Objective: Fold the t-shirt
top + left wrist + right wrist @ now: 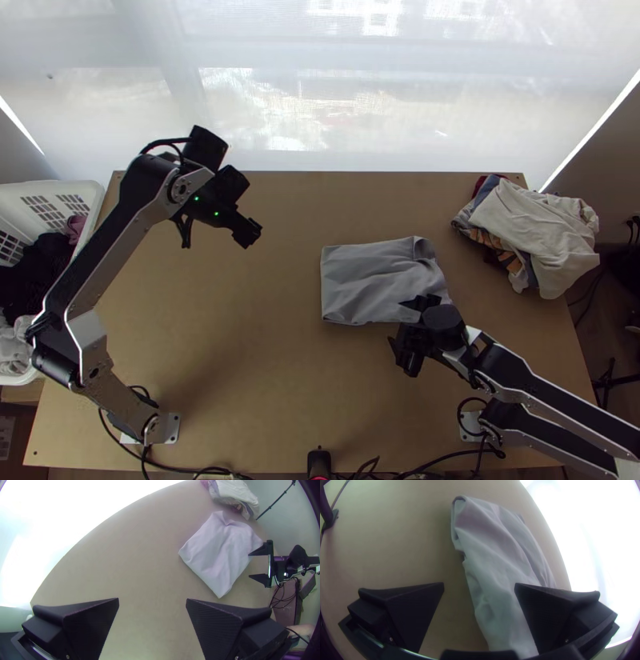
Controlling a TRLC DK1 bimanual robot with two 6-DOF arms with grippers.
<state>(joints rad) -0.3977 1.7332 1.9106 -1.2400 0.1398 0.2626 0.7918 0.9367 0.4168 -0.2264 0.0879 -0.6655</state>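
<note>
- The gray t-shirt (pixel 376 280) lies on the tabletop (pixel 264 384), folded into a packet that is almost a box shape.
- It is a bit longer one way. Its long way runs across the tabletop, with one short end toward the left pincer (pixel 216 232) and the other toward the big clothes pile (pixel 536 232).
- The far corner near the pile is a little curled, and small wrinkles run over the top.
- The right pincer (pixel 398 322) is wide, with nothing in it. It is at the t-shirt's near side, close to the end by the pile. One finger (pixel 553 613) is over the cloth and the other is over bare wood. I cannot tell if it touches.
- The left pincer is wide too, with nothing in it. It is up in the air, well apart from the t-shirt.
- A white basket (pixel 94 192) with holes in its sides sits past the left pincer, on the side away from the t-shirt. Black, purple and pale clothes are in it.
- The pile is past the right pincer, with a cream cloth on top and blue, red and orange bits under it.
</note>
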